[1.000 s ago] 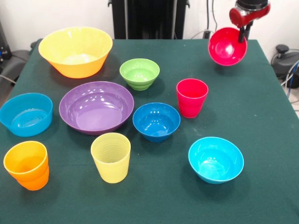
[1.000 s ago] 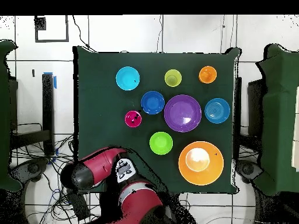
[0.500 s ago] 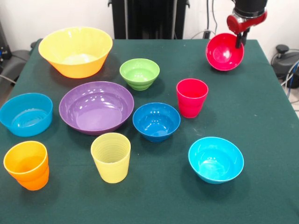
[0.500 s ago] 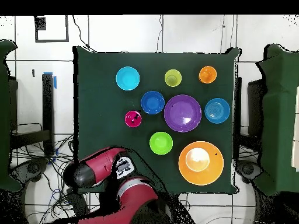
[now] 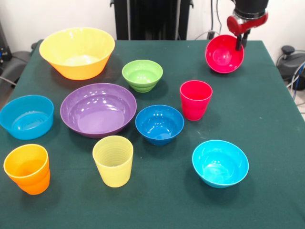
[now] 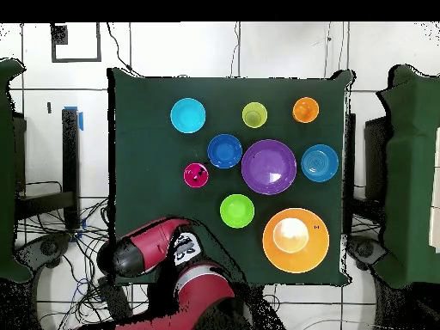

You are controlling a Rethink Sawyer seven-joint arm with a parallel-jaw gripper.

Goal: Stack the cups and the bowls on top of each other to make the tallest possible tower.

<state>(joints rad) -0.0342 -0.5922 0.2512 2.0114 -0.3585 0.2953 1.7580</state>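
Front view shows the gripper (image 5: 238,42) clamped on the rim of the red bowl (image 5: 224,54), which hangs tilted above the desk (image 5: 267,119) near its far corner, beyond the red cup (image 5: 195,99). To stack well, level the bowl first, centre it over its target, then lower slowly before releasing.

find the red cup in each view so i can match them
Front view: the red cup stands right of centre, just up and right of the dark blue bowl.
Overhead view: the red cup sits left of centre, just down and left of the dark blue bowl.
Shared landmark: the dark blue bowl, its nearest neighbour in both.
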